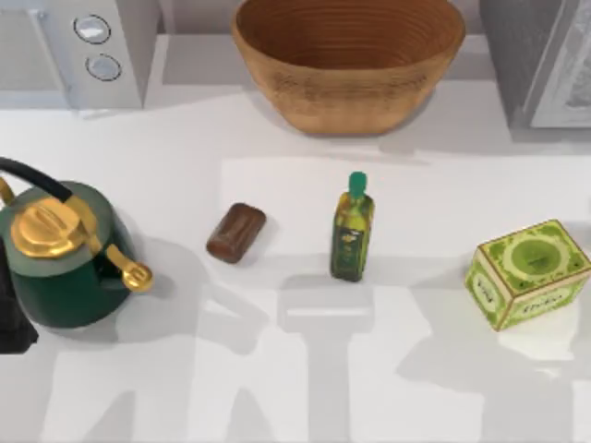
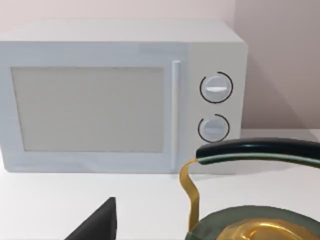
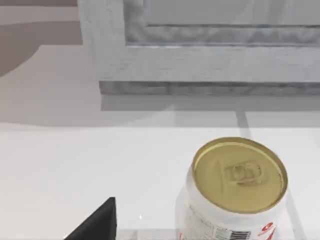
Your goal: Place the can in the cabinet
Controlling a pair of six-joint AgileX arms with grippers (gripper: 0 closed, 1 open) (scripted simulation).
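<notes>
A small dark brown glossy object lies left of the table's middle. Neither arm touches it. The grey cabinet [image 1: 545, 65] stands at the back right, and its lower front [image 3: 200, 60] faces the right wrist view. In that same view a white drinks can with a gold pull-tab lid [image 3: 235, 185] stands upright before the cabinet, close to a dark part of my right gripper [image 3: 97, 222]. My left arm [image 1: 14, 318] is parked at the left edge beside the kettle, and a dark part of its gripper [image 2: 97, 222] shows in its wrist view.
A green kettle with gold lid [image 1: 60, 258] sits at the left and a white microwave [image 1: 83, 46] behind it. A wicker basket [image 1: 346, 65] stands at the back centre. A green-capped bottle [image 1: 352, 231] is upright right of the small brown object, and a green printed box [image 1: 528, 272] sits at the right.
</notes>
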